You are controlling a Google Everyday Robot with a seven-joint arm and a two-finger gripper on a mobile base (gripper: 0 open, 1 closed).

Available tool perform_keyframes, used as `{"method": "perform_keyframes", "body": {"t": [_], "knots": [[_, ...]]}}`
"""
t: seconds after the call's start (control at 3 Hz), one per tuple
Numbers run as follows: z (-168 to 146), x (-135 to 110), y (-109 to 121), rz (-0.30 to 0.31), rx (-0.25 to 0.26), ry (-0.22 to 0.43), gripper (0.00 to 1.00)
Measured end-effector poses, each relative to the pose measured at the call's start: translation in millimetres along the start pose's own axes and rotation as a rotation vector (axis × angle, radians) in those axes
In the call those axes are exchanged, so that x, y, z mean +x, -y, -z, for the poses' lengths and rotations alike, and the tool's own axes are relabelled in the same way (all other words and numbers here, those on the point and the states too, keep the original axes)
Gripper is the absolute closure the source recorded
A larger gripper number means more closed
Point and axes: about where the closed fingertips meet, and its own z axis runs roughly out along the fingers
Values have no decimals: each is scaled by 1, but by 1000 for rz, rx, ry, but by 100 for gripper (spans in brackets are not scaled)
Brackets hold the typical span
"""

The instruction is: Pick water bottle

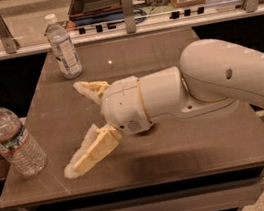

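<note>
Water bottle (11,141): upright at the counter's (163,51) left edge, near the front corner.
Gripper (73,129): fingers spread wide, empty, near the bottle.

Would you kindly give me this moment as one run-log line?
gripper: open, over table centre | water bottle: upright, near-left corner, ungrasped | slim bottle: upright, far-left

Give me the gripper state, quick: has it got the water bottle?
Gripper: open, holding nothing, low over the table beside the water bottle, not touching it.
</note>
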Motion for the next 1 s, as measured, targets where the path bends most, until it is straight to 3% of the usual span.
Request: {"method": "perform_keyframes", "body": {"t": [1.0], "knots": [[-81, -19, 10, -12, -39, 71, 0]]}}
